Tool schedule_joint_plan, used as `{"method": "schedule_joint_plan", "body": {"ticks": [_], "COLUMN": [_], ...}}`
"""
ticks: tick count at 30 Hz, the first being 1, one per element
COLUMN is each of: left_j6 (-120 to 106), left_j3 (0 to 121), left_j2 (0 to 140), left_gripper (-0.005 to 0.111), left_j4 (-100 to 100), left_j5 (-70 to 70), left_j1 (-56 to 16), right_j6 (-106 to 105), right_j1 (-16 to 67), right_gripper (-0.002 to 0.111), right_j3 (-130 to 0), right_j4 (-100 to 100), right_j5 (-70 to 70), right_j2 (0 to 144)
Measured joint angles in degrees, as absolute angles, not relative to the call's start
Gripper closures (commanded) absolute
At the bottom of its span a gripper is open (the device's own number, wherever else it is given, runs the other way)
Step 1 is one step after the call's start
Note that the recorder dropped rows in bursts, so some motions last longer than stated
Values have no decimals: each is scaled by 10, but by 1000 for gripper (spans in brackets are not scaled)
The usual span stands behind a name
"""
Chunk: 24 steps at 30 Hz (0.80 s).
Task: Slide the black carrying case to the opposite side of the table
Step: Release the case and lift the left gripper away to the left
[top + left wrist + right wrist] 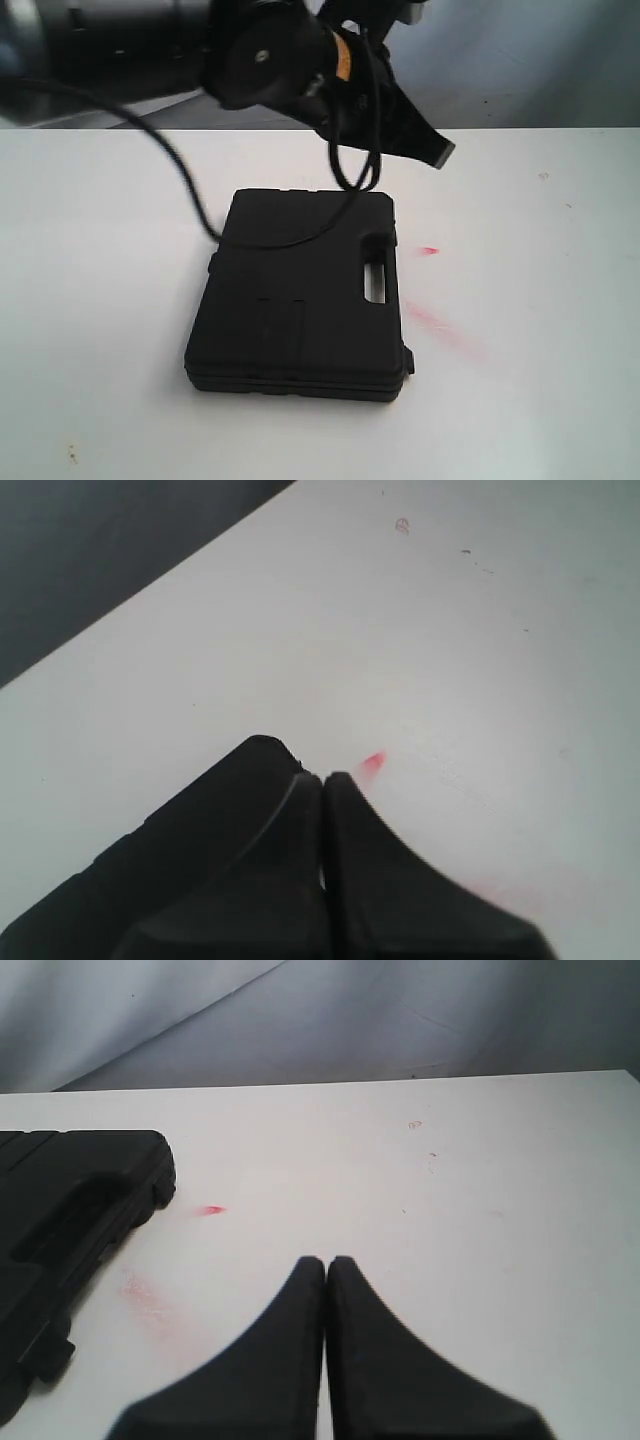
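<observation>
Matte black plastic, the case (pixel 295 300) lies flat and closed near the middle of the white table (pixel 540 300). Its handle slot (pixel 377 283) runs along the edge nearest a red fleck (pixel 430 250) and a fainter red smear (pixel 440 328) on the tabletop.

The left gripper (pixel 322 778) has its jaws pressed together, with nothing between them. In the exterior view it hangs above the far corner of the case on the handle side. The left wrist view shows that rounded corner just beside the fingertips. Contact with the case cannot be confirmed.

A black cable (pixel 350 170) from the left arm loops down across the lid.

The right gripper (pixel 325 1260) is likewise clenched on nothing. It sits over bare table on the handle side of the case, apart from it.
</observation>
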State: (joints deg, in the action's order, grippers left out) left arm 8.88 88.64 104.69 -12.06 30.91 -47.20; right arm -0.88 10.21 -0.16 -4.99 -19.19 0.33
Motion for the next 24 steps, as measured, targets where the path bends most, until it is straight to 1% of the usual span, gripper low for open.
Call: {"method": "schedule_joint_plan", "body": {"ticks": [5,11,17,24], "left_j6": [126,250,363,383], "left_j3": [744,627,573,569], "left_j2": [926,816,762,724], "left_gripper": [107,107,107,107], "left_j4": [-157,-278,-387,-407], "left_j5": [215,190,190,207], "left_j1": [-472,-472,-472,-472], "right_j6": [-9,-9,-9,-9], "right_j1": [102,102,102,102], "right_gripper": [108,108,108,108], "right_j3": [-2,-2,-2,-2], "right_j4": [-50,-50,-50,-50], "right_j5": [-192,-192,-192,-192], "right_j2": [3,3,3,3]}}
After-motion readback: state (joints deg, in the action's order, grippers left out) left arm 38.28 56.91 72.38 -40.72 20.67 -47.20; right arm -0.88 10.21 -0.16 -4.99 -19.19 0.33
